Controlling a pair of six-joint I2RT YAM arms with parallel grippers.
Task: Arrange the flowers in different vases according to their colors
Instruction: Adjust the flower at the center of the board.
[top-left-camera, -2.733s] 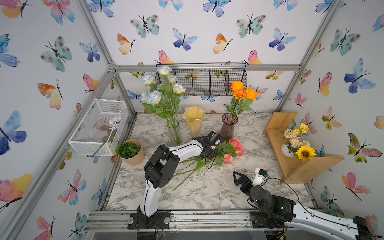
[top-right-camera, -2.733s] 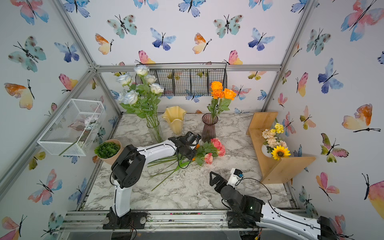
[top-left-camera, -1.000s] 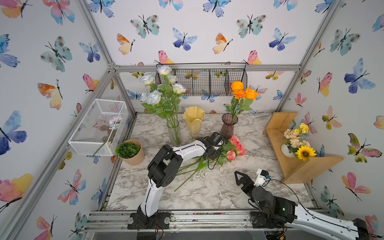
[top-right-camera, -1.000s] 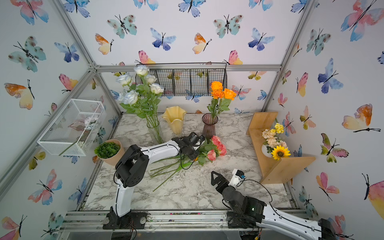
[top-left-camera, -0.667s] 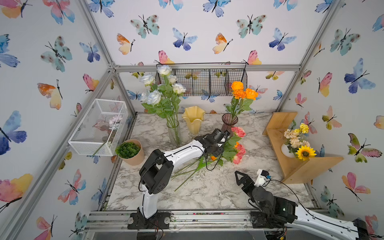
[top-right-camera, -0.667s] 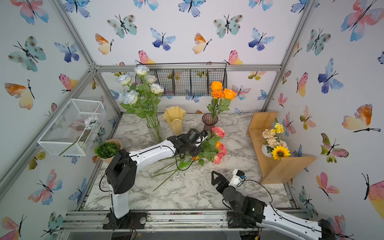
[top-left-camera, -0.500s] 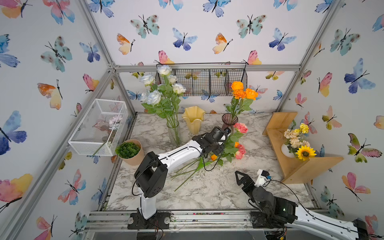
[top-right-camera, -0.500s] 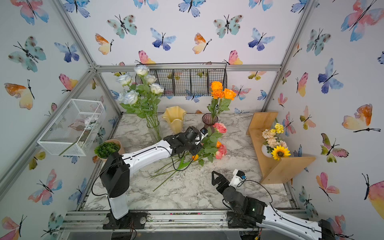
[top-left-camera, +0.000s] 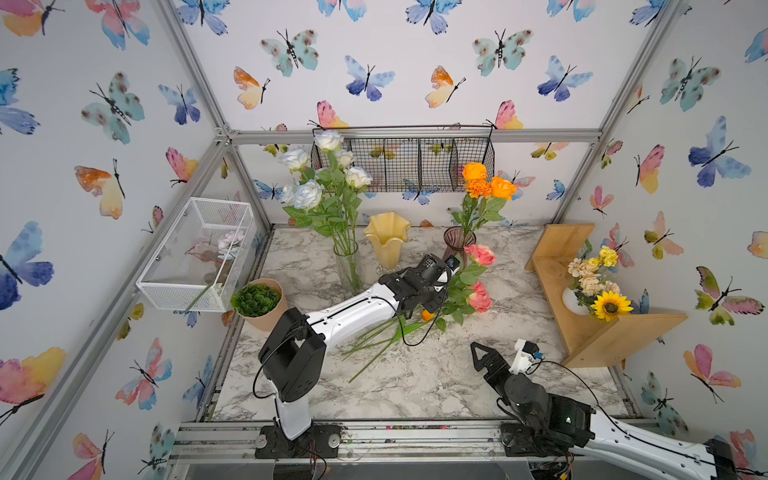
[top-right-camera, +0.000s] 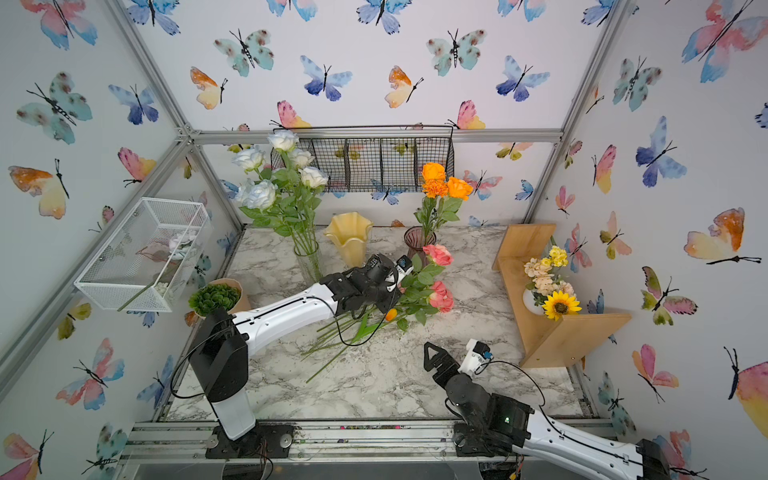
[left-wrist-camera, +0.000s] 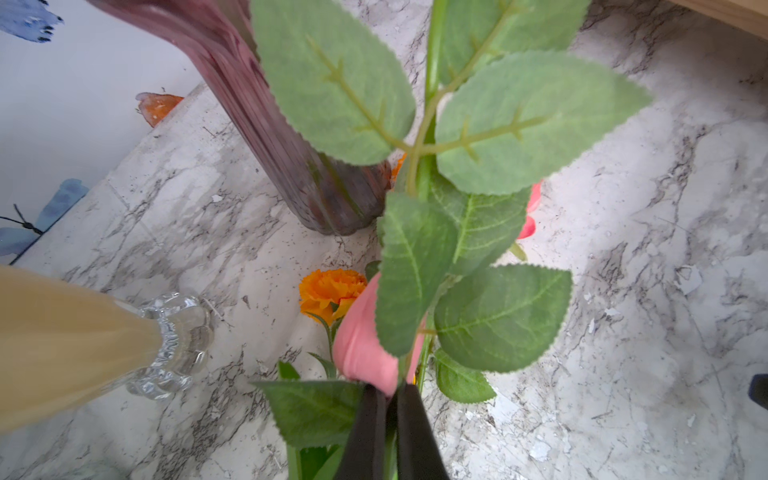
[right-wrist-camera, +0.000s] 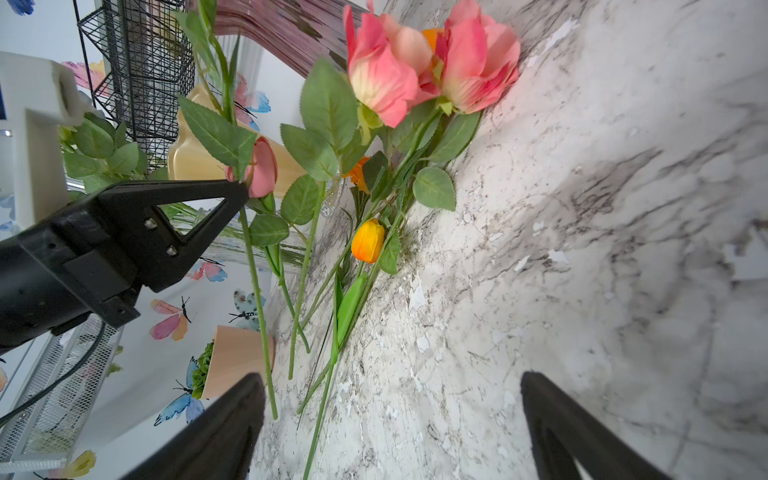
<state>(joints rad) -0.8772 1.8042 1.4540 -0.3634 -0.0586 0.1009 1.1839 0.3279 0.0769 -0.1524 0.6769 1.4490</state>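
Up off the tabletop (top-left-camera: 415, 386) has come one pink rose (top-left-camera: 480, 254), its stem pinched tight in the left pincer (left-wrist-camera: 388, 390) mid-frame beside the purple vase (top-left-camera: 454, 244), so it should go higher, stand straight, then slide stem-first into the empty yellow vase (top-left-camera: 387, 239).

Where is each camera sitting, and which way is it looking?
Top views: both are up high at the front, looking down on the marble table, left arm and right arm.
Left wrist: on the left arm, looking along the shut left end effector and its pink rose stem toward the purple vase.
Right wrist: on the right arm, low, looking across the table past the open right end effector at the left end effector.
Shared: every view shows the purple vase.
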